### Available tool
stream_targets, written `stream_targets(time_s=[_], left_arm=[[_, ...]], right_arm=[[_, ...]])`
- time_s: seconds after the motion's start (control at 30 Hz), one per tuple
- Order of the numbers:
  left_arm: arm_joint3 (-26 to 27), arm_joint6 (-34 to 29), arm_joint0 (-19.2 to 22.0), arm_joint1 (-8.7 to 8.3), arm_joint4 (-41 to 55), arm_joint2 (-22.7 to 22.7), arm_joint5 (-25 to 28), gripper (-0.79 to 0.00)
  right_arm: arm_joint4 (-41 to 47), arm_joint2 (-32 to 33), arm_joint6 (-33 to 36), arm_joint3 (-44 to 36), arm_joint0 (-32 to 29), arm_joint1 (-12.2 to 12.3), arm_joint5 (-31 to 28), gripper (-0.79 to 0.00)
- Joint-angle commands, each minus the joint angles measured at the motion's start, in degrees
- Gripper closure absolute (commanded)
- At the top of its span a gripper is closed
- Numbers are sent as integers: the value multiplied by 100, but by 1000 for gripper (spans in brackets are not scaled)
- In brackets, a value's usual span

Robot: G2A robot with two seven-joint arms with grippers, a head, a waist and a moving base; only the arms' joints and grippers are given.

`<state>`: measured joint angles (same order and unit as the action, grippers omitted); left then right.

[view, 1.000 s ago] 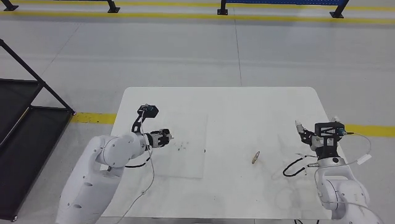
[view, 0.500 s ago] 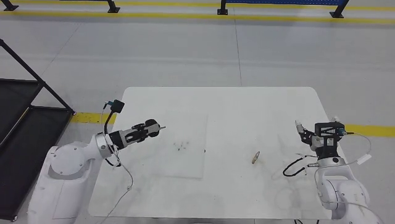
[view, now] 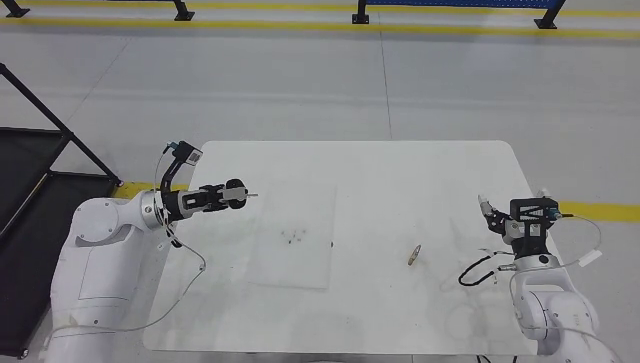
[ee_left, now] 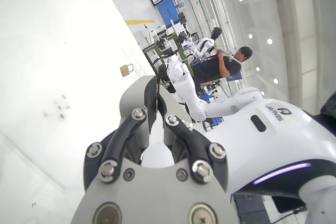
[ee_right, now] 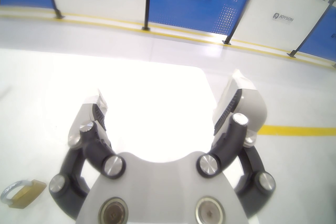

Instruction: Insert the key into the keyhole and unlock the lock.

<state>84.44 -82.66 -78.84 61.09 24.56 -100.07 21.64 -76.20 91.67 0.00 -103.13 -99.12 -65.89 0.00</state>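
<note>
A small brass padlock (view: pixel 412 255) stands on edge on the white table (view: pixel 400 173), right of centre; it also appears as the padlock (ee_left: pixel 126 69) in the left wrist view and the padlock (ee_right: pixel 23 193) in the right wrist view. My left gripper (view: pixel 240 194) hangs over the table's left part, far from the lock, pointing right. Its fingers (ee_left: pixel 151 93) are pressed together, and in the top view a thin sliver, apparently the key, sticks out of the tips. My right gripper (view: pixel 513 199) stands open at the table's right edge, with nothing between its fingers (ee_right: pixel 236 101).
A few dark specks (view: pixel 292 233) mark a thin pale sheet (view: pixel 300 263) on the table's left half. A loose cable (view: pixel 478 268) loops beside the right arm. A black cart (view: pixel 30 203) stands off the table's left side.
My left gripper has pulled back from beside the dark specks, moving left and toward the table's far side, still shut. The right arm and the padlock have not moved.
</note>
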Motion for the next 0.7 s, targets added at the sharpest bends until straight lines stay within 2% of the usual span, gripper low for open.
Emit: stream_targets(time_s=[0.0,0.4,0.67], left_arm=[[-1,-1,1,0,1,0,0,0],[-1,-1,1,0,1,0,0,0],[-1,-1,1,0,1,0,0,0]], right_arm=[[0,0,0,0,0,0,0,-785],[34,-61,20,-42,9,-5,-86,-785],[-487,-613,1182,-995,-57,-34,-199,-785]])
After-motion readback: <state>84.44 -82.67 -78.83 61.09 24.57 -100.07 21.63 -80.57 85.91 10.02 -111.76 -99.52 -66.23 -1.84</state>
